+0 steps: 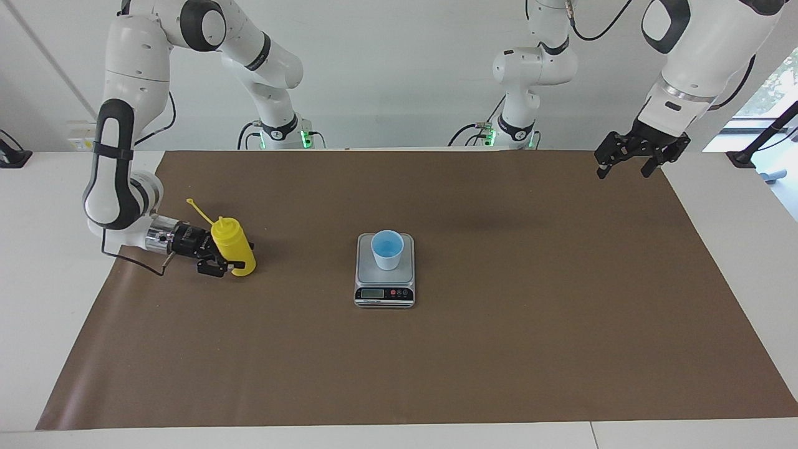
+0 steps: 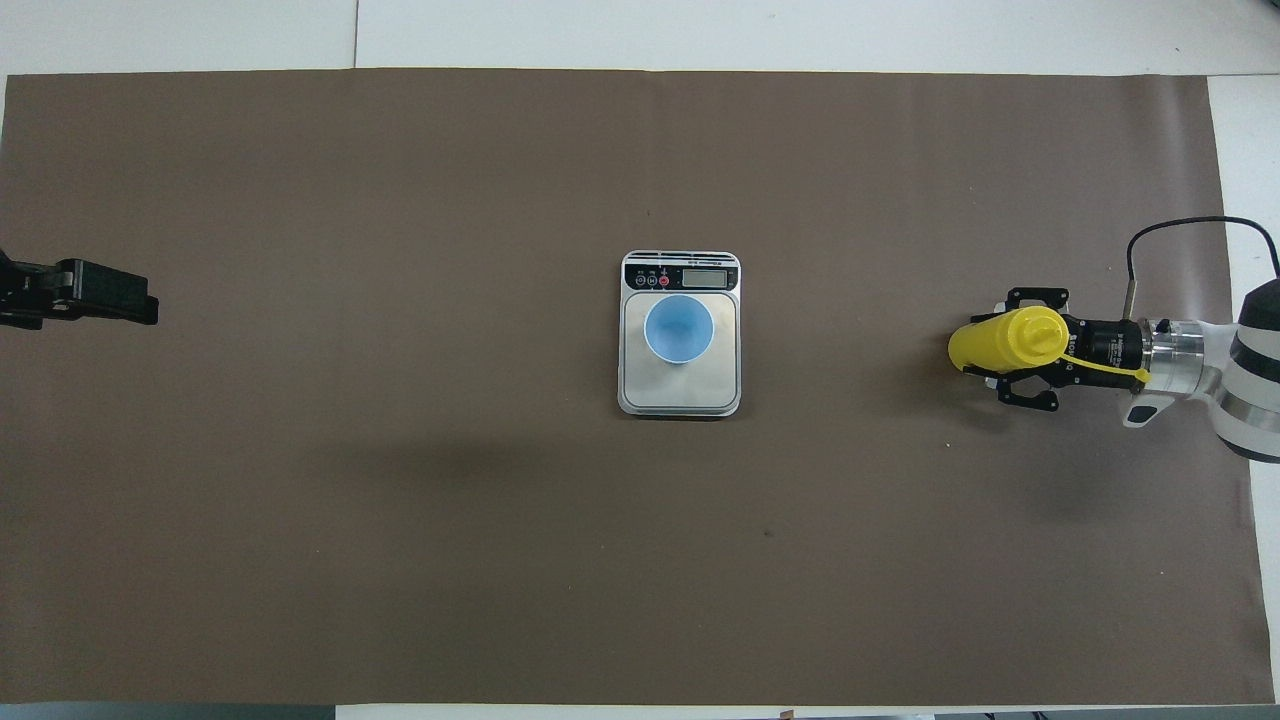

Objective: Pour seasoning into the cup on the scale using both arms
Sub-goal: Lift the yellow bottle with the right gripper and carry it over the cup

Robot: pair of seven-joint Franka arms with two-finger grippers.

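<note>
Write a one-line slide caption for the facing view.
Right gripper closes on the yellow plastic squeeze bottle while the light blue cup sits on the steel scale; left gripper waits raised, open.

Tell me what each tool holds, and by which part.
Right tool grips the yellow bottle around its body, below the shoulder; left tool holds nothing.
</note>
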